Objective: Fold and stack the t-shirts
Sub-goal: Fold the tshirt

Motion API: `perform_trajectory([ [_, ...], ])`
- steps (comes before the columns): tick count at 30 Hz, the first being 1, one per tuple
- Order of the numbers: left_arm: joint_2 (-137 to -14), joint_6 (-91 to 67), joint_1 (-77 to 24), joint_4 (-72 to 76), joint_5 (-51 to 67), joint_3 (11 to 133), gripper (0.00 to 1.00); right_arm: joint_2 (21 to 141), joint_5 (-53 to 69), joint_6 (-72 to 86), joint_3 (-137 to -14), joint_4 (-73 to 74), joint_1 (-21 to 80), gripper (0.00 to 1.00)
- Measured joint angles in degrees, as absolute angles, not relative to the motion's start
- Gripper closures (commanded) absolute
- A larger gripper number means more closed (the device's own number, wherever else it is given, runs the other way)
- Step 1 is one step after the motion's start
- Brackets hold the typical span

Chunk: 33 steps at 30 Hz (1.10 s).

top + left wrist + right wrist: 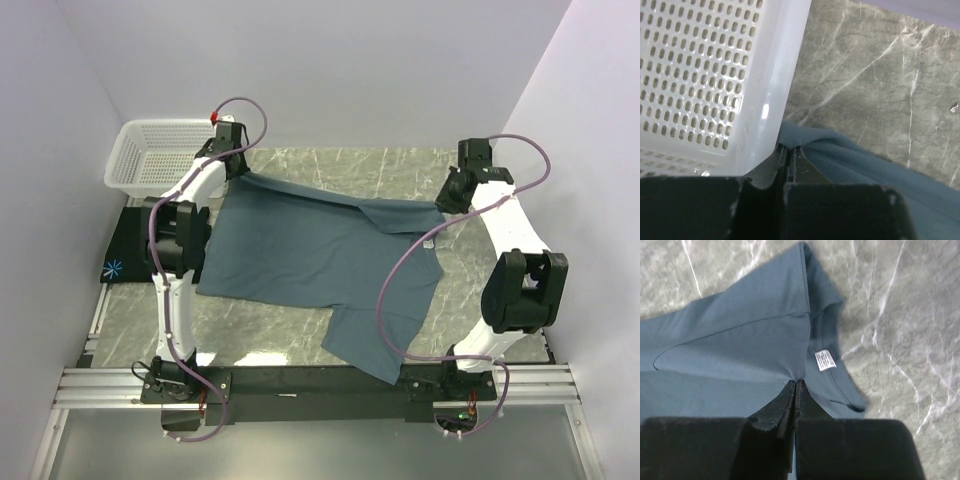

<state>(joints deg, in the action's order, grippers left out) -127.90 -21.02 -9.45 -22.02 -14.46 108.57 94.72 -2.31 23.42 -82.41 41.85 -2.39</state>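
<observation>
A slate-blue t-shirt lies spread across the middle of the table, one sleeve hanging toward the near edge. My left gripper is shut on the shirt's far left corner, its hem pinched between the jaws. My right gripper is shut on the shirt's far right part beside the collar, near the white label; the cloth rises into the closed jaws. A black t-shirt with a light-blue starburst lies folded at the table's left edge.
A white lattice basket stands at the far left, right against the left gripper; its wall fills the left part of the left wrist view. Purple cables loop over both arms. Grey walls close in on the marble table.
</observation>
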Motion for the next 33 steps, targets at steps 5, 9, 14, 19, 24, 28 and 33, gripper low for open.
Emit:
perform_trajectory([
  [5,-126.67,-23.29,-9.45,-24.38,-14.63,107.44,0.99,93.25,-1.74,24.27,-79.99,42.06,-2.44,1.0],
  [9,-124.95,-24.6,-9.45,-25.19,-14.79,105.58,0.99,90.78,-1.19,24.67,-77.36,42.57,-2.46,1.0],
  [14,-123.74,-25.82,-9.3,-26.35,-14.76,103.98,0.99,88.47,-0.3,24.86,-76.36,42.94,-2.68,1.0],
  [19,-123.44,-27.75,-9.28,-28.21,-14.52,103.98,0.99,87.57,0.19,24.86,-76.2,42.89,-3.14,1.0],
  [24,-121.71,-29.47,-9.19,-29.1,-14.37,102.72,0.99,86.89,1.48,24.86,-73.8,43.07,-3.44,1.0],
  [28,-120.53,-29.71,-9.19,-30.52,-14.61,102.63,0.99,86.74,2.31,24.86,-72.75,43.24,-3.9,1.0],
  [33,-120.33,-29.69,-9.19,-32.01,-14.7,102.5,0.99,85.52,2.72,24.86,-71.57,43.62,-4.08,1.0],
])
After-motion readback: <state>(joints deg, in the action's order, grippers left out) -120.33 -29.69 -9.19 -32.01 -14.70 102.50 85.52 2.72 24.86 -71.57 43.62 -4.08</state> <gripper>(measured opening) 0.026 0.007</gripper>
